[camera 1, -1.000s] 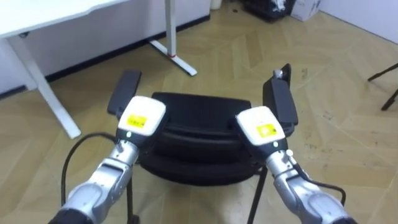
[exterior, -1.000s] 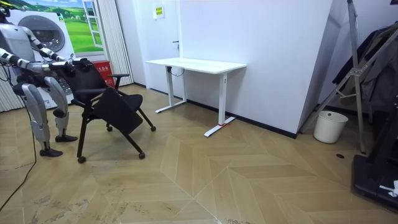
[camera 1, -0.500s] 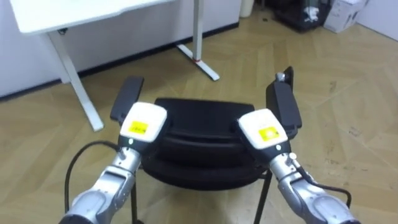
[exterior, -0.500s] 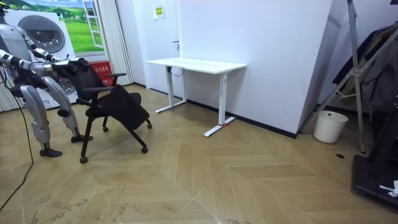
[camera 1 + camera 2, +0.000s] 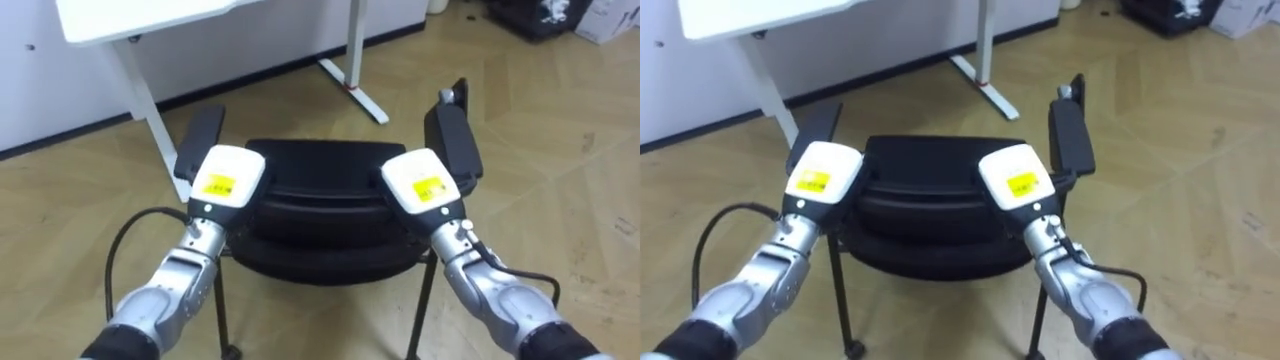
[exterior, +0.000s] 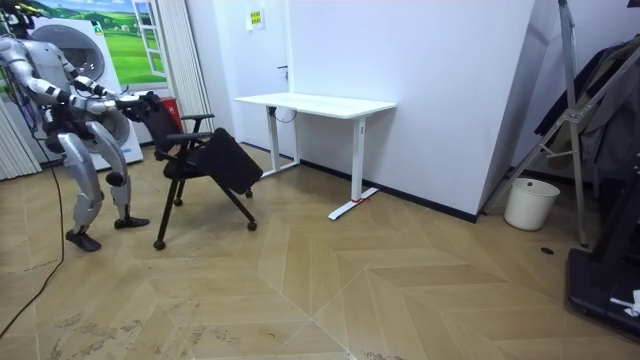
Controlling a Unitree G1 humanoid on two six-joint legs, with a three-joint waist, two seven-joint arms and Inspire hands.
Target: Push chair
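Status: push looks mid-way, not finished. In the room view the robot stands at the room view's left, leaning in with both arms out to the chair. The chair is on the wood floor, between the robot and the white desk, near the desk but not under it. My read:
- Done: contact made, chair out on open floor and lined up roughly toward the desk.
- Left: the rest of the run. The task names no end point, so I can't say how much.

Eye views, left to right:
- left armrest sits just outboard of the left wrist and ahead of it.
- left robot hand is on the left end of the backrest top edge, back of the hand up. Spread or clamped: can't tell, its front is hidden past the edge.
- The backrest spans the gap between the two hands, directly in front of the robot. The seat is below and beyond it.
- right robot hand is on the right end of the same edge, mirrored pose. Same story: can't tell its state.
- right armrest is just beyond the right hand, close by it.

Hands are about level and symmetric on the chair, but the push is curving left.
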